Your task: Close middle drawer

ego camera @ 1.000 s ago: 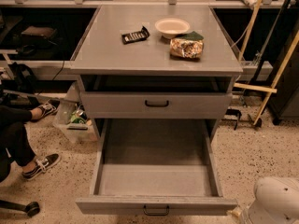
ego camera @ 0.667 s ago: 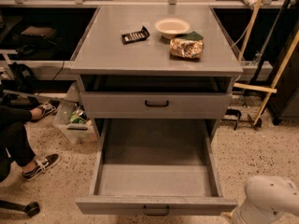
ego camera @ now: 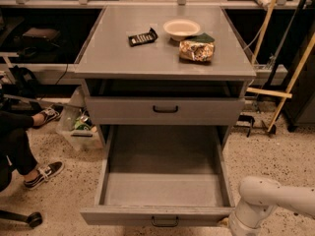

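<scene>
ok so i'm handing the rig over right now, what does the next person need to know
Hand: not in view. Only a white arm link shows at lower right, beside the open drawer's front right corner.
Middle drawer: pulled far out, tray empty, its black handle on the front, nearest the camera.
Done: nothing yet, the drawer is fully open.
Left: bring the hand to the drawer front and push it all the way in.

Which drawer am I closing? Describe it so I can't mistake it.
On the grey cabinet with a bowl on top, look below the taller-fronted upper drawer. The middle drawer has the robot's white arm beside its front corner, gripper out of view. It alone is pulled out, its shallow tray bare.
</scene>
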Controlling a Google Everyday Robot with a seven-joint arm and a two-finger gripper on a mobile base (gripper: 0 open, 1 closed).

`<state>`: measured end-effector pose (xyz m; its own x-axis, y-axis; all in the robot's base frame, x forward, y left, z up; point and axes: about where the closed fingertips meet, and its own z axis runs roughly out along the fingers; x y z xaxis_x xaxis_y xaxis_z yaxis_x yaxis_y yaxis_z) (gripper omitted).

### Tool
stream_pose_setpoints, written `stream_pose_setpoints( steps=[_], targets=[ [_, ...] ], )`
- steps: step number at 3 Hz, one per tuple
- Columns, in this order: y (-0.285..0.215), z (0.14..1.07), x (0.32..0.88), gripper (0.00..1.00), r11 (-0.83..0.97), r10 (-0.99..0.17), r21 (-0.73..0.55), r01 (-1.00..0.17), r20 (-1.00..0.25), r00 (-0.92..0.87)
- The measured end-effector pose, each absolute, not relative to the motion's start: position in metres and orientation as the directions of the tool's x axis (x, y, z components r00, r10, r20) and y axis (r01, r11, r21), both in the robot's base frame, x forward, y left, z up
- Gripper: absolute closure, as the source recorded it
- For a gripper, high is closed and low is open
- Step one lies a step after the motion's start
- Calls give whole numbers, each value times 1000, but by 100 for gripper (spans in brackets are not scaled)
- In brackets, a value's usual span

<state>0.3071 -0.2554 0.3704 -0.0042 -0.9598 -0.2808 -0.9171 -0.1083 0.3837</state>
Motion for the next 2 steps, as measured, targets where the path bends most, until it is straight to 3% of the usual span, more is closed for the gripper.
stream_pose_setpoints(
  steps=[1,2],
  targets=[
    [-236,390,322,0,-94,-929,273,-957,-370,-15],
    [-232,466,337,0,-11,-894,51,-999,-449,-13]
  ],
)
